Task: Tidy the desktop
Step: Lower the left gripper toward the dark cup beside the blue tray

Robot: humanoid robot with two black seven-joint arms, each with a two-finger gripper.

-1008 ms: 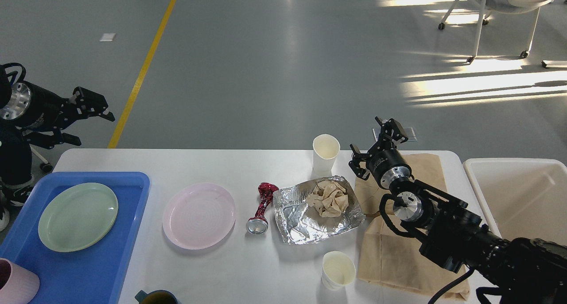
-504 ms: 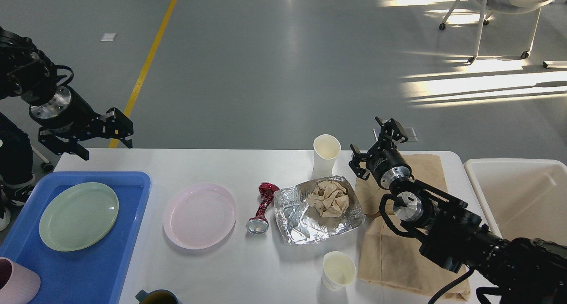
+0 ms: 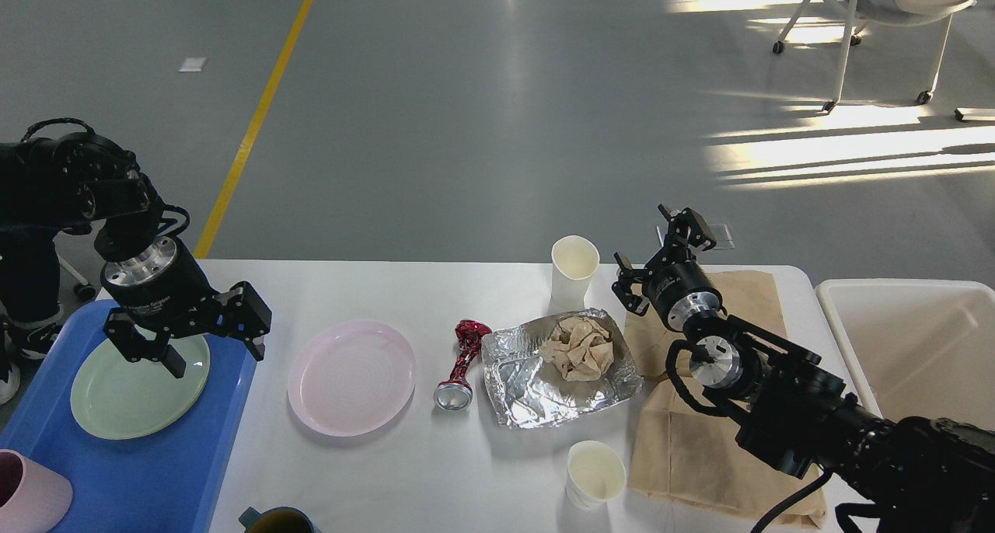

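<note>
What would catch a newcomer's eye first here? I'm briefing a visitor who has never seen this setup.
Probably the crumpled foil tray at the middle of the white desktop, with a wadded brown napkin in it and a crushed shiny red can lying just to its left. Next, the left hand, open above the blue tray with its green plate, and the pink plate beside that tray.

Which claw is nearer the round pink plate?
Left. The left claw hangs beside the round pink plate, over the tray edge; the right claw sits far across.
</note>
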